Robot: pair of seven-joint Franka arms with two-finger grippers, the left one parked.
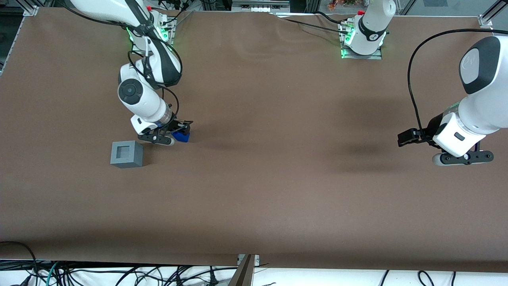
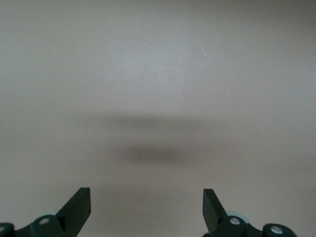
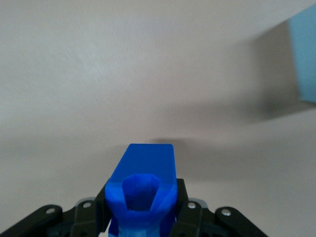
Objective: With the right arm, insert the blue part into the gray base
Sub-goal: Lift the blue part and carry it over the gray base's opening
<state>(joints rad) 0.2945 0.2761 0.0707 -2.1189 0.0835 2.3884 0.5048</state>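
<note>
- Your gripper sits low over the desk, toward the working arm's end, with its fingers closed against both sides of the blue part.
- In the right wrist view you see the blue part clamped between the black fingers, its lobed end facing the camera and its flat body pointing away over the desk.
- The blue part hangs above the desk, clear of it.
- The right arm reaches down to the gripper from its mount at the desk's edge farthest from the front camera.
- The gray base stands upright on the desk near the gripper, a little nearer the front camera, apart from the blue part.
- Its square recess faces up, with nothing in it.
</note>
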